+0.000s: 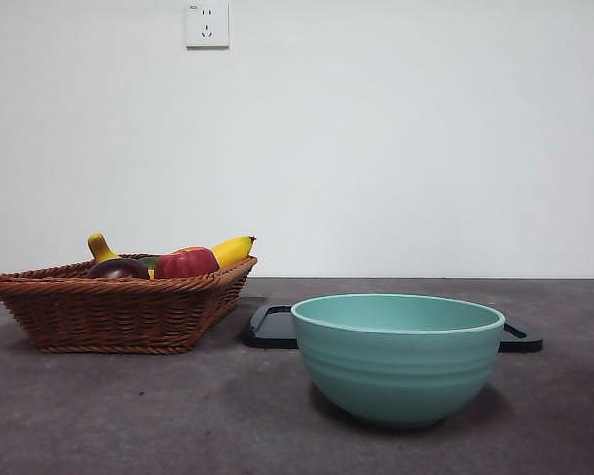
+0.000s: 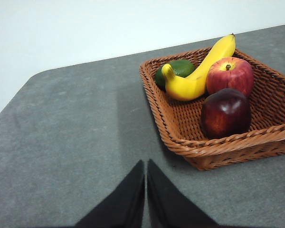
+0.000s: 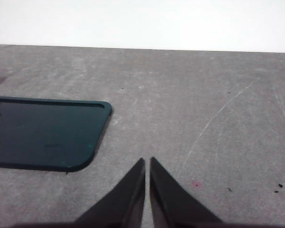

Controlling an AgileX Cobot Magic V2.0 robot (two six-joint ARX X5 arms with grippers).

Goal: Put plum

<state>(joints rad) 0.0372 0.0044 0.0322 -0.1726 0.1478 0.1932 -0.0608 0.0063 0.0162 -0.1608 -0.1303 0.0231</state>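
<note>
The plum [image 2: 225, 113], smooth, glossy and dark maroon, lies in a woven brown wicker basket [image 2: 180, 135], against the basket's wall. Touching it is a brighter red apple [image 2: 230, 75] with a short stem, and beside that a curved yellow banana [image 2: 199, 71] that rests over a dark green fruit [image 2: 178, 70].

In the front view the plum [image 1: 119, 268] shows just above the rim of the basket [image 1: 119, 312], with the apple [image 1: 186, 262] and banana [image 1: 232, 249] beside it. To the side of the basket stands a pale green bowl [image 1: 398, 358] with ridged sides; its inner wall can be seen. Behind the bowl lies a flat black tray [image 1: 267, 329] with rounded corners, on the grey, faintly scratched table [image 1: 129, 416].

The left gripper [image 2: 146, 166] hangs over bare table near the basket, its jaws pressed together, holding nothing. The right gripper [image 3: 147, 164] hangs over the table beside the tray [image 3: 42, 133], its jaws likewise pressed together.
</note>
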